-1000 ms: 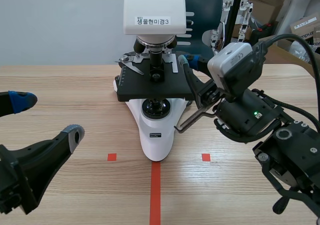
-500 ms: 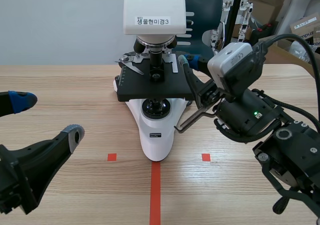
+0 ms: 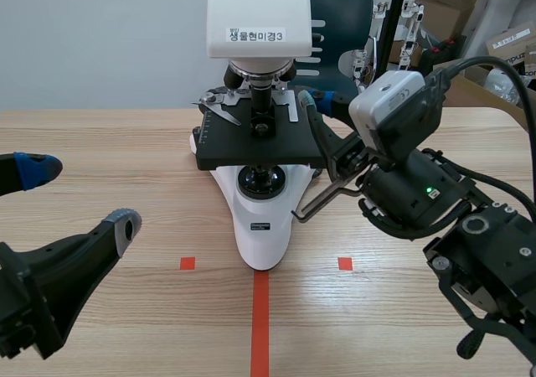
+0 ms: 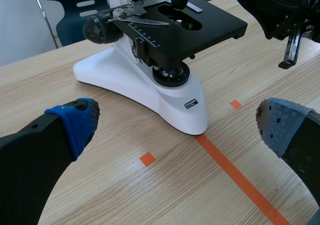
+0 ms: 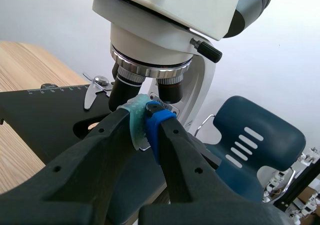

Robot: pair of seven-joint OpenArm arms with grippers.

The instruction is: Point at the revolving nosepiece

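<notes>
My right gripper (image 5: 146,118) has its two fingers brought together with nothing between them, the grey-green pad (image 5: 134,120) pressed flat against the blue pad (image 5: 159,122). Its tip is raised over the black stage (image 5: 45,115) of the white microscope (image 3: 260,226) and lies just under the revolving nosepiece (image 5: 150,65), the ringed turret below the microscope head, close to the black objective lenses (image 5: 171,89) hanging from it. From these views I cannot tell whether pad and lens touch. In the scene view this arm comes in from the right and reaches up along the stage's right side. My left gripper (image 3: 82,194) is low over the wooden table (image 3: 126,134), well apart from the microscope, its fingers spread wide and holding nothing. The microscope's base stands at the far end of the orange-red tape line (image 3: 260,322). A dark blue chair (image 5: 255,140) stands behind the microscope.
</notes>
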